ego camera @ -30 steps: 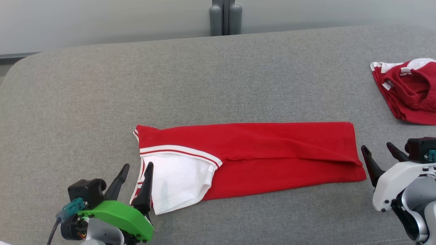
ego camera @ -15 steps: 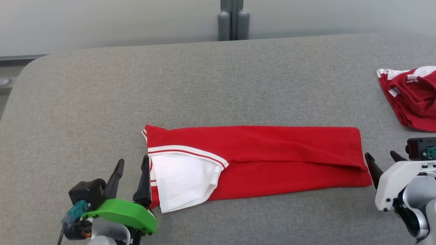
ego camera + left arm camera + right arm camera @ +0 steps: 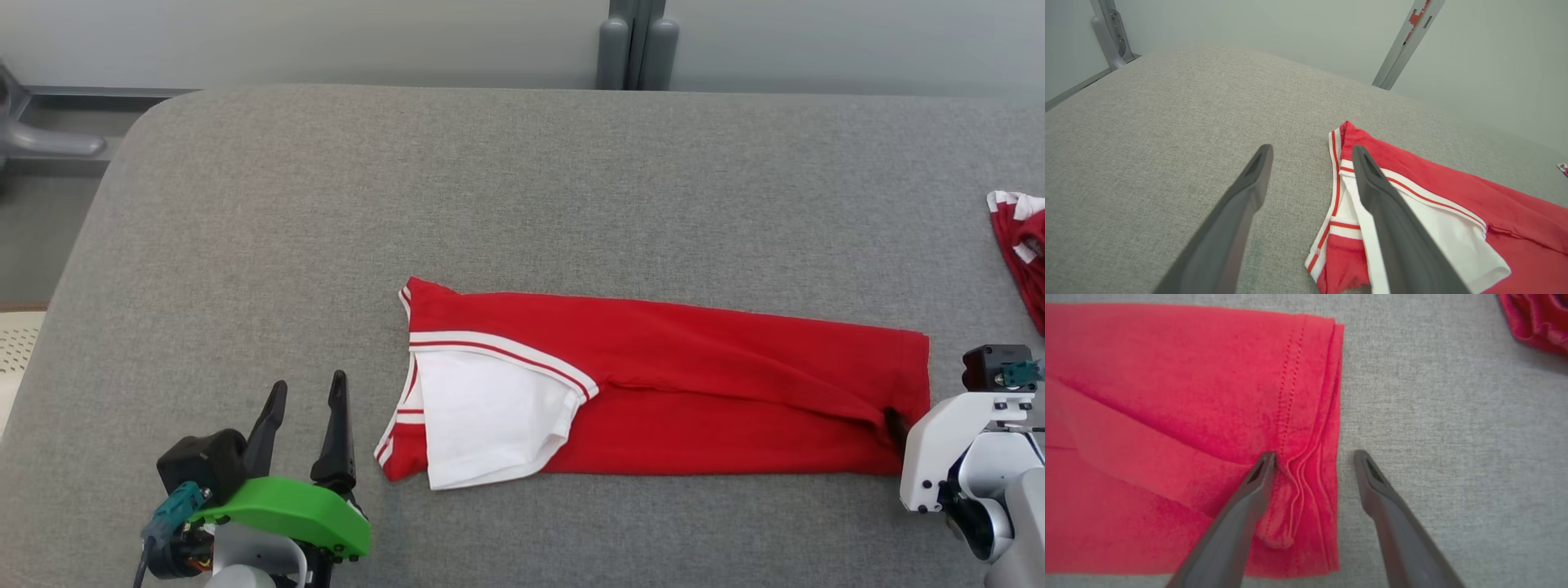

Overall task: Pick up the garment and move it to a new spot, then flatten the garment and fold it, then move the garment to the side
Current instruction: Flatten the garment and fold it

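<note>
Folding stage, by the look of it: the garment (image 3: 694, 392) lies mid-desk (image 3: 522, 204) as a long red strip, sides turned in, white-panelled end toward the left. Left pincer (image 3: 309, 380) is released, hanging just beside that end and grasping nothing. Right pincer (image 3: 1315, 454) is released too, straddling the hem, with one finger over cloth and the other over bare desk; whether it touches is hard to say. Next move: grip an end cleanly through all layers and carry it over the other. A second red garment (image 3: 1020, 245) lies far right.

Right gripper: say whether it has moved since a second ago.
Yes. Judged against the red garment, the right gripper has shifted left: it was clear of the hem; now it straddles it, open.
</note>
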### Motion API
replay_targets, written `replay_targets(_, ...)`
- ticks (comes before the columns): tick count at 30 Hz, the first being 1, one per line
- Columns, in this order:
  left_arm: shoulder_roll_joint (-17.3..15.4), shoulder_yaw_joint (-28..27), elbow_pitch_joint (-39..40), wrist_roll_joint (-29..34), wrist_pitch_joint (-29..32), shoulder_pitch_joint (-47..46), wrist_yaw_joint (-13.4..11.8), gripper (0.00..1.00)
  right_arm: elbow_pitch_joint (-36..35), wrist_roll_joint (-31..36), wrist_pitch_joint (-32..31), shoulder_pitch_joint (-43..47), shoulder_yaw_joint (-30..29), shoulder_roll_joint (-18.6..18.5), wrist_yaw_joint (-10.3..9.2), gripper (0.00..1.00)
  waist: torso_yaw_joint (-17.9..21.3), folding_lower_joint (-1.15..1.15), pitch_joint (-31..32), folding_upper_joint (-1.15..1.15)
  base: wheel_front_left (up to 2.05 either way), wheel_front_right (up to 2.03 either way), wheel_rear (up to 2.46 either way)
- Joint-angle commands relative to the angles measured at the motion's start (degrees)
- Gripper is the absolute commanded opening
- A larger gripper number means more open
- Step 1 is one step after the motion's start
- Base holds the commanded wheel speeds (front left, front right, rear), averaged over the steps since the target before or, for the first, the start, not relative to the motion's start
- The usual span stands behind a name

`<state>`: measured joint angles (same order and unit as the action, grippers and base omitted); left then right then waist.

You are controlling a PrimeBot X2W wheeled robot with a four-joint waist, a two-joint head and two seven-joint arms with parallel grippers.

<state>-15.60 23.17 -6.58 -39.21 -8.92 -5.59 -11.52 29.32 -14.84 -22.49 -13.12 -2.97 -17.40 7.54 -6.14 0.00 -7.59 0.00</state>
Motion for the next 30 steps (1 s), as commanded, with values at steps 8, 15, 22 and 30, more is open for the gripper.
replay_targets(8, -0.8, 0.2, 0.7, -0.1, 0.2, 1.4, -0.9, 1.0, 4.7, -0.8, 2.6, -2.2, -0.5, -1.8, -0.18, 0.0, 2.5, 0.0, 1.3, 0.0, 0.0, 0.0, 0.0)
replay_targets(15, -0.4, 1.2, 1.0, 0.3, 0.6, 1.0, -1.0, 1.0, 4.4, -1.5, 3.2, -2.9, -3.9, -6.0, -0.13, 0.0, 5.9, 0.0, 1.1, 0.0, 0.0, 0.0, 0.0)
replay_targets(22, -1.0, 0.9, 1.0, 0.3, 0.7, 0.6, -1.4, 1.0, 1.2, -4.8, 2.0, -2.9, -4.5, -5.1, -0.11, 0.0, 8.4, 0.0, 1.0, 0.0, 0.0, 0.0, 0.0)
replay_targets(30, -1.4, 0.7, 0.8, 0.1, 1.0, 0.3, -1.7, 1.0, -10.8, -10.8, -1.1, -0.8, 3.1, -1.9, -0.09, 0.0, 8.2, 0.0, 2.5, 0.0, 0.0, 0.0, 0.0)
